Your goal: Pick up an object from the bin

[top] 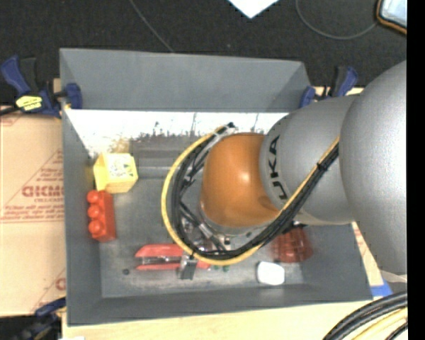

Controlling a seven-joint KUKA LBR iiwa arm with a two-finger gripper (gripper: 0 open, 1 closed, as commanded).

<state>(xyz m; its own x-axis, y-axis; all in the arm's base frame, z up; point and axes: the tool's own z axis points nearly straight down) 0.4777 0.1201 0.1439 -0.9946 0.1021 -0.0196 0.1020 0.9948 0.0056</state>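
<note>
Dark flooring lies beyond the far side of the grey metal bin (177, 76), and the camera view looks down into it from above and a little to one side. From the right the arm (382, 154) reaches in, its orange cover (234, 179) and looped cables (171, 190) hanging over the middle of the floor.

Beneath that cover the hand (191, 261) sits low by the front wall, at the right end of a red flat tool (156, 255) that lies lengthwise along the front. Whether the hand is spread or closed cannot be told, since the wrist hides it from above. Nor can I tell whether it touches the tool or only hangs just over it.

By my reading the step in hand is the descent onto a thing, with no lift yet begun. The next move calls for a firm closure across the tool's narrow width, then a straight rise clear of the front wall.

Other things lie spread out, not heaped. A yellow block (115, 172) stands against the left wall with a red studded brick (100, 214) just in front of it, both well apart from the hand. A white lump (270, 273) and a dark red thing (292, 245), partly under the arm, lie near on the right. Neither seems to block the lift, though the front wall is close.
</note>
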